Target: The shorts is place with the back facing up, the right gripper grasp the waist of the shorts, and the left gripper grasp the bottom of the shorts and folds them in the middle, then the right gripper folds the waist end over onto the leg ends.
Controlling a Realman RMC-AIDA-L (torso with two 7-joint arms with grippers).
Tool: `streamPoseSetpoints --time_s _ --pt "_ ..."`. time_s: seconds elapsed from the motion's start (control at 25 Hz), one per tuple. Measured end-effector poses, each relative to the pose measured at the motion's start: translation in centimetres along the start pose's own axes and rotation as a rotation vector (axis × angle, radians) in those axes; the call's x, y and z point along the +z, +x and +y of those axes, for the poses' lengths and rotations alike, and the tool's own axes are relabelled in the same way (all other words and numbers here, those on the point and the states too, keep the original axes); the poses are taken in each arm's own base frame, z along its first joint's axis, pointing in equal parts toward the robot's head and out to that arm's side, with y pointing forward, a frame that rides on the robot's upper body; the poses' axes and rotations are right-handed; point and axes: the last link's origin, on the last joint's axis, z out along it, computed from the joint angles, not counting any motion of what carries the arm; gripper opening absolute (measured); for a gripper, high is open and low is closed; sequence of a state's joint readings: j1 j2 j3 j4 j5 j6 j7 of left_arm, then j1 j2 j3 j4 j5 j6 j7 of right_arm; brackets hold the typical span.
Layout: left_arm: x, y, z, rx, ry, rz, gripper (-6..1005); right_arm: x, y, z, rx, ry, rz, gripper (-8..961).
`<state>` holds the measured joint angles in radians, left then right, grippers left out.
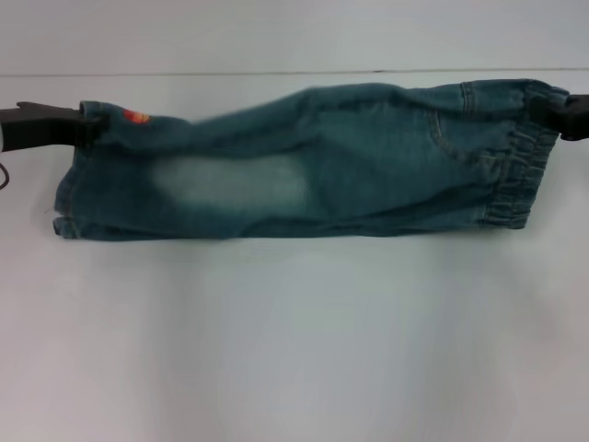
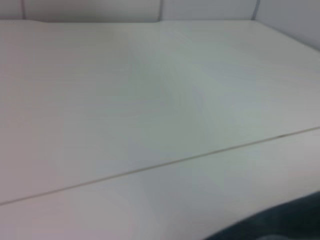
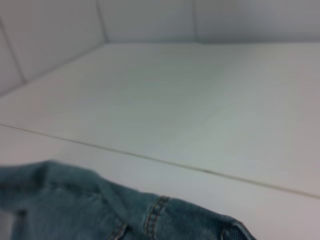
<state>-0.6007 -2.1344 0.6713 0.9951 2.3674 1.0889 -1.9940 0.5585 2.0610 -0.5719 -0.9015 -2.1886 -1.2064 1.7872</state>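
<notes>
The shorts (image 1: 304, 166) stretch across the far half of the table as a long blue-green denim band, folded lengthwise. At the left end, my left gripper (image 1: 83, 124) is shut on the upper corner of the bottom of the shorts, beside a red-orange patch (image 1: 135, 117). The leg ends (image 1: 66, 198) hang down below it. My right gripper (image 1: 550, 112) is shut on the top corner of the ruffled waist (image 1: 515, 180) at the right end. Denim (image 3: 100, 205) with stitched seams fills the low edge of the right wrist view. The left wrist view shows only a dark sliver of fabric (image 2: 280, 225).
The white table (image 1: 294, 341) spreads in front of the shorts. A thin seam (image 1: 276, 74) runs across it just behind them, and pale wall panels (image 3: 150, 20) rise at the back.
</notes>
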Motion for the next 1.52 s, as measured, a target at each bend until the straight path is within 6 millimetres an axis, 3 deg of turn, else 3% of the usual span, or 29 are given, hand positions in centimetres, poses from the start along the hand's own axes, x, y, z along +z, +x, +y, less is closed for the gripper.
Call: streamPoseSetpoints --time_s 0.4,0.88,1.24,1.52 --pt "0.9 0.0 -0.9 0.008 0.079 0.014 63 1.3 0.5 -0.7 0.007 0.033 0.042 80" --pt "0.9 -0.7 -0.9 0.023 0.103 -0.04 70 3.2 0.0 1.5 -0.07 -0.032 0.072 154" --pt "-0.3 -1.0 -1.8 0.016 0.136 -0.036 398 3.3 -0.3 1.5 -0.087 -0.025 0.074 388" --pt "-1.6 -1.3 -1.0 0.014 0.052 -0.002 596 1.7 -0.6 1.5 -0.12 -0.012 0.052 712"
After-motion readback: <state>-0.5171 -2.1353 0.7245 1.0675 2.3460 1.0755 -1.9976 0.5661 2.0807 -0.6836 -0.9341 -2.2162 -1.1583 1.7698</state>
